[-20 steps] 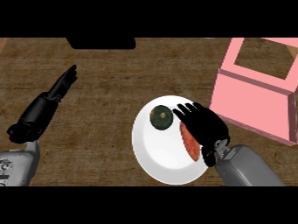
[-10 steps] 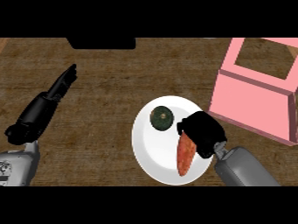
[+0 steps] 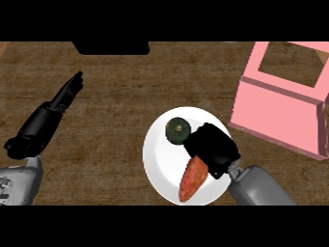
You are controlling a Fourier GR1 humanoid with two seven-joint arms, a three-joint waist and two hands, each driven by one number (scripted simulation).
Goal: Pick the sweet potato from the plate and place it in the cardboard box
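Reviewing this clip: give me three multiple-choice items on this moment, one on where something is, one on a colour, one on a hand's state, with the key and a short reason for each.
1. Where is the sweet potato?
A. on the white plate
B. in the box
C. on the bare counter

2. What colour is the box?
A. brown
B. pink
C. white

3. How is the right hand?
A. open, resting at the edge
B. out of view
C. curled over the sweet potato's upper end

Key: 1 A, it lies on the plate's lower half, below the dark green round item. 2 B, its walls and flap are pink. 3 C, its fingers are curled at the top end; the left hand is the straight one.
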